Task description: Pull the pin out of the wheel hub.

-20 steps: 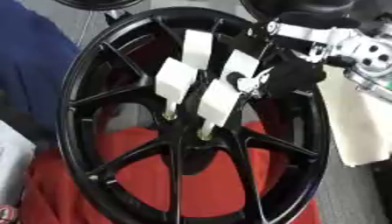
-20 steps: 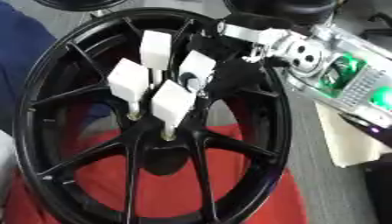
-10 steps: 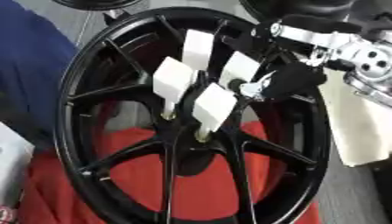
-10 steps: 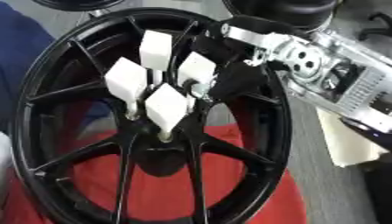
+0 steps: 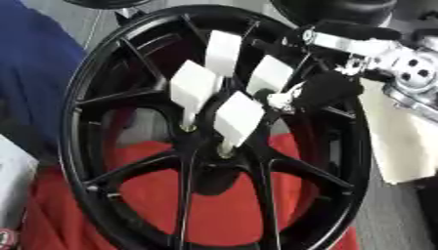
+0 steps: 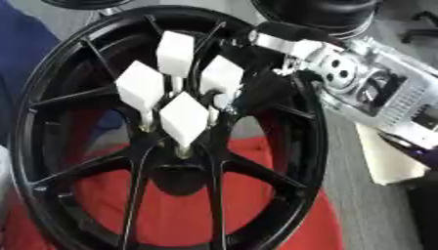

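- Black wheel hub (image 5: 111, 161) lies flat over a red cloth (image 5: 154, 205).
- Four white-tagged pins (image 5: 238, 117) sit around its centre.
- Right hand (image 5: 321, 88) reaches the rightmost pin (image 5: 272, 75); finger closure cannot be determined.

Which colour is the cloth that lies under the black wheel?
The cloth is red, seen through the spokes of the wheel. The left eye view shows it best.

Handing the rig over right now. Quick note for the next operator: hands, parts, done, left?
Right robot hand: reaching in from upper right, at the right-most pin; whether it grips it cannot be told.
Left robot hand: not in view.
Wheel: black, lying flat over a red cloth.
Four white-tagged pins, including the nearest pin, stand at the hub.
Done: reach only; no pin visibly out.
Left: grasp and pull the pin.
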